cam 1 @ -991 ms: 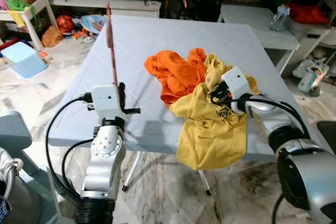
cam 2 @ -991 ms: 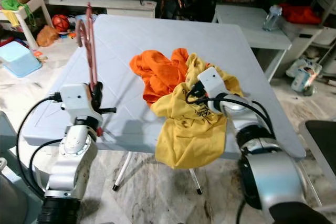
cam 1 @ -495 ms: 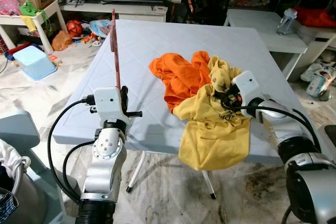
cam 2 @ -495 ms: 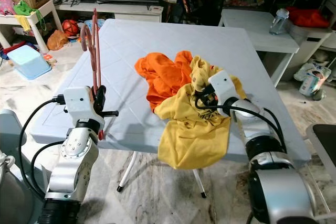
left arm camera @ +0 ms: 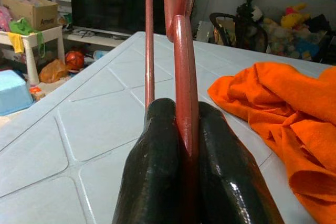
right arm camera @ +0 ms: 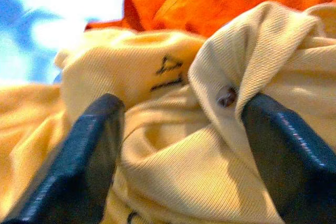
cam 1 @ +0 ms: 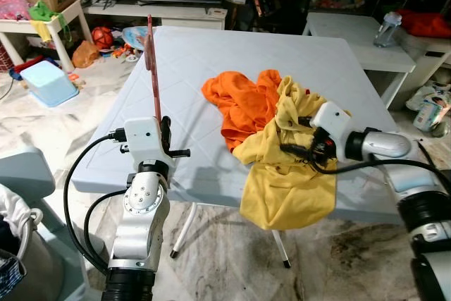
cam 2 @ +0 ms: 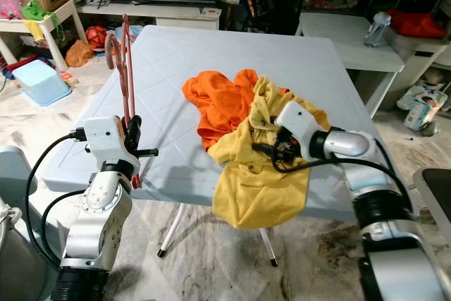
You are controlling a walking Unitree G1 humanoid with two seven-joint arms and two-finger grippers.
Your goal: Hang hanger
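So the left gripper (left arm camera: 184, 145) has its fingers clamped tight on the red hanger (cam 2: 127, 54), holding it upright over the near left edge of the table (cam 1: 204, 54), hook end up top. The right gripper (right arm camera: 178, 129) is at the yellow shirt (cam 1: 285, 188), fingers wide apart with a fold of the fabric bunched between them, right by a little button (right arm camera: 227, 96), so I'd guess that's the collar or placket area. The shirt is half draped over the front edge of the table and tangled up against an orange shirt (cam 1: 236, 100) behind it. If I were doing this step, I'd close on the collar fold only, deep enough that it doesn't slip, and check I'm not pinching two layers or catching the orange one. Then lift slowly so the yellow peels off the pile rather than dragging everything along. The hanger is well apart from the shirts, so keep it steady and upright until the neck opening is actually hanging free to thread into.
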